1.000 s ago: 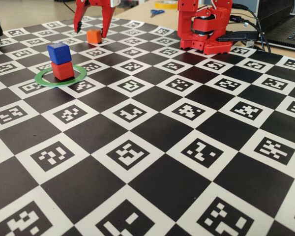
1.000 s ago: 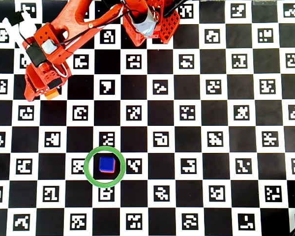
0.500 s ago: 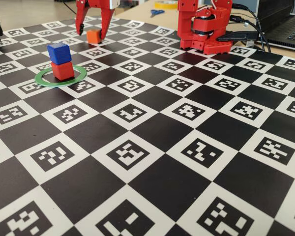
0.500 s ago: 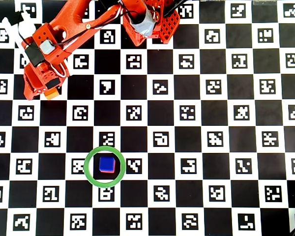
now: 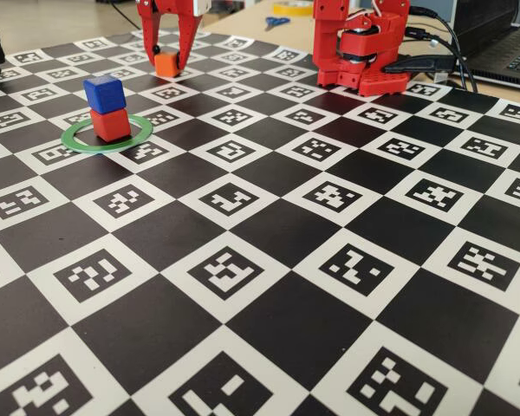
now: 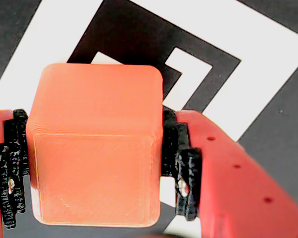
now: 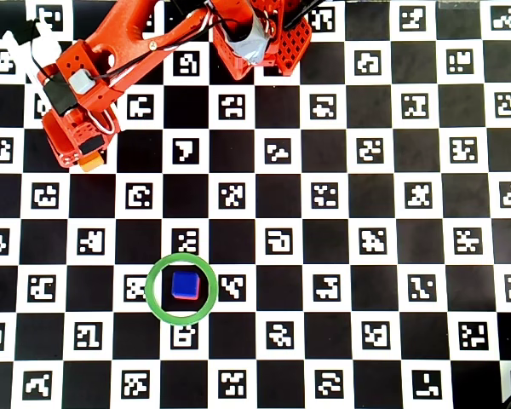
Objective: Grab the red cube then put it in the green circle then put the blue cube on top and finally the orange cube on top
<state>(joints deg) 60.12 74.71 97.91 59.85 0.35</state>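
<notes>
Red two-finger gripper [image 5: 166, 62] now narrowed since earlier, clamped on small bright orange plastic cube [image 6: 96, 144], near the checkered mat's [image 5: 347, 260] far left corner.

A robotics test bench, most likely in a lab or hobby workspace, is shown. The tabletop is covered by a printed calibration mat [image 5: 269, 321] of black and white squares, each white square carrying a small coded marker. A red 3D-printed robot arm [image 5: 360, 48] is mounted at the mat's far edge in the fixed view. Behind the arm's base, a wooden desk surface [image 5: 61, 22] is seen, with blue-handled scissors [image 5: 276, 21] and a roll of yellow tape [image 5: 293, 7] lying on it. Beside the base, black cables [image 5: 442, 43] and part of a laptop [image 5: 511, 54] are visible.
</notes>
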